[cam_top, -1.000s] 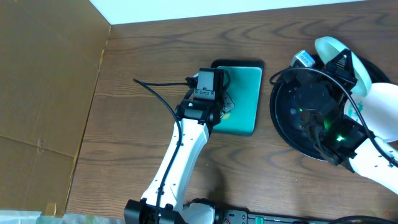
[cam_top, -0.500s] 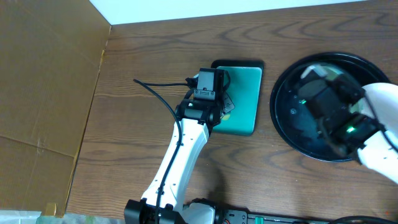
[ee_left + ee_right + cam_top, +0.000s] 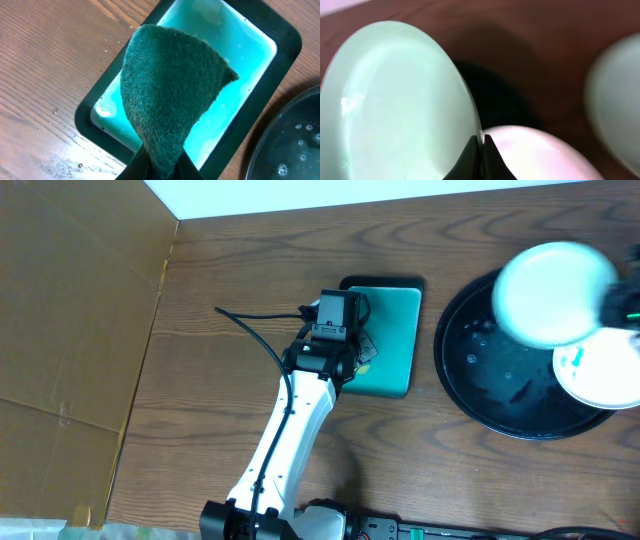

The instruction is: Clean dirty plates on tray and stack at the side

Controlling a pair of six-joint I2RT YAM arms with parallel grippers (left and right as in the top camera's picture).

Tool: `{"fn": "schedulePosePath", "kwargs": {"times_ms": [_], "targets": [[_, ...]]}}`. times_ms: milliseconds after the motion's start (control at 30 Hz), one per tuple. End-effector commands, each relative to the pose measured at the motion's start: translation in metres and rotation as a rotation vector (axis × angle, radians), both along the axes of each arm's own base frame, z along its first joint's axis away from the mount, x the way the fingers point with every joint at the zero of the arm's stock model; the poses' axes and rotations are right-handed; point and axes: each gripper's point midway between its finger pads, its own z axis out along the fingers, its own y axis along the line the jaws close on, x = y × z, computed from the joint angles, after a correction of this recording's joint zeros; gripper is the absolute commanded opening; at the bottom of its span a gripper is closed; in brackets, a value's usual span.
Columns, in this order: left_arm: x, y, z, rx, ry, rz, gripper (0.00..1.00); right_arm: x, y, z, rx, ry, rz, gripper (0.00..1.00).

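My right gripper [image 3: 481,145] is shut on the rim of a pale aqua plate [image 3: 395,100]. In the overhead view this plate [image 3: 555,280] is blurred and held above the far right part of the round black tray [image 3: 480,395]. Only a bit of the right gripper [image 3: 620,300] shows at the frame edge. A second plate [image 3: 605,375] with a small blue smear lies on the tray's right side. It looks pinkish white in the right wrist view [image 3: 540,155]. A third pale plate [image 3: 617,100] is blurred at the right. My left gripper [image 3: 160,167] is shut on a green sponge [image 3: 170,95].
The left arm [image 3: 330,340] hovers over the rectangular teal tray [image 3: 395,330], whose black rim [image 3: 287,35] and wet teal floor show in the left wrist view. Brown cardboard [image 3: 70,330] covers the left. A black cable [image 3: 255,330] lies on the wooden table.
The right arm has swung off the black tray to the right edge and lifted a plate up over the tray's far right. The left arm and sponge have not moved.
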Motion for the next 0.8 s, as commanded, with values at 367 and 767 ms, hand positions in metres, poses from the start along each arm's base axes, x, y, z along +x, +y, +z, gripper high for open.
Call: {"fn": "schedulePosePath", "kwargs": {"times_ms": [367, 767], "targets": [[0.0, 0.004, 0.003, 0.017, -0.008, -0.004, 0.07, -0.059, -0.206, -0.035, 0.175, 0.152, -0.676, 0.02], [0.0, 0.004, 0.003, 0.017, -0.007, -0.004, 0.07, -0.058, -0.243, -0.072, 0.097, 0.188, -0.819, 0.01]]}}
